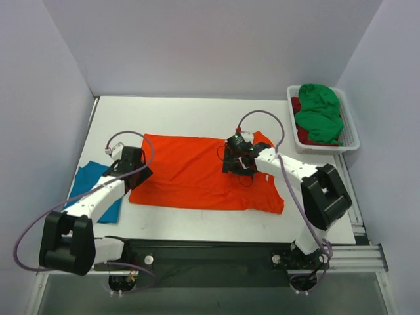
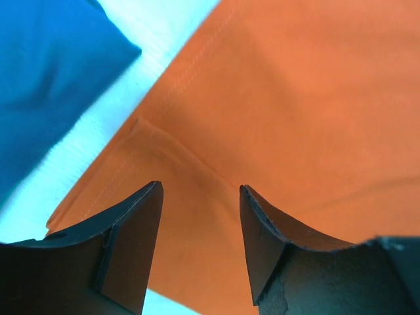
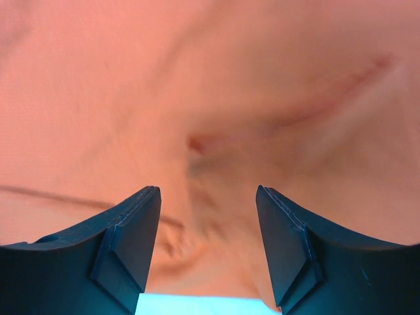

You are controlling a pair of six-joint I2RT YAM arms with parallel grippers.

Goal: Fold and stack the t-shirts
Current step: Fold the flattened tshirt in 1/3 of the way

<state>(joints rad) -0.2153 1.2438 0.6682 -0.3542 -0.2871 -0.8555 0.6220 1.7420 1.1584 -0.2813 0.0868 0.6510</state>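
Note:
The orange t-shirt (image 1: pixel 197 174) lies spread flat across the middle of the table. My left gripper (image 1: pixel 134 169) hovers open over its left edge; the left wrist view shows the orange cloth (image 2: pixel 275 118) between and beyond the fingers (image 2: pixel 134 243). My right gripper (image 1: pixel 236 161) is open over the shirt's right part, close above wrinkled orange cloth (image 3: pixel 210 98). The teal t-shirt (image 1: pixel 98 187) lies folded at the left, partly under my left arm, and shows in the left wrist view (image 2: pixel 46 72). A green t-shirt (image 1: pixel 319 113) and a dark red one (image 1: pixel 303 136) lie in the basket.
The white slatted basket (image 1: pixel 351 134) stands at the back right corner. Grey walls close in the table on the left, back and right. A black rail (image 1: pixel 216 252) runs along the near edge.

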